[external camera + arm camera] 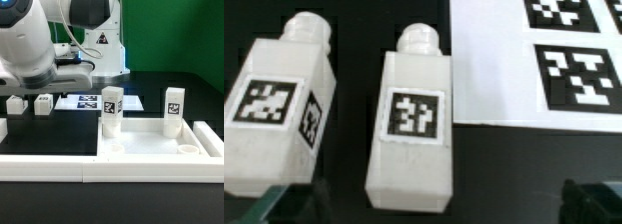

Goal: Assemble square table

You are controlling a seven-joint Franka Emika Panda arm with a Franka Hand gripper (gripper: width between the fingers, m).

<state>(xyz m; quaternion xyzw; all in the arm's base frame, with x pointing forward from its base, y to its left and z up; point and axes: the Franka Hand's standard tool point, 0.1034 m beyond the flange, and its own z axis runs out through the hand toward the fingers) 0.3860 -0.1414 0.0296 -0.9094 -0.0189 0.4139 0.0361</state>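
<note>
One leg (411,125) lies under the gripper (438,200), jaws spread. A finger (292,205) may clip the neighbouring leg (278,105) just beside it.

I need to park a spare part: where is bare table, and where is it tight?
Bare black table lies between the border rail, the tabletop and the marker board. More lies beyond the two upright legs. Tight: beneath the open gripper, two lying legs beside the marker board.
</note>
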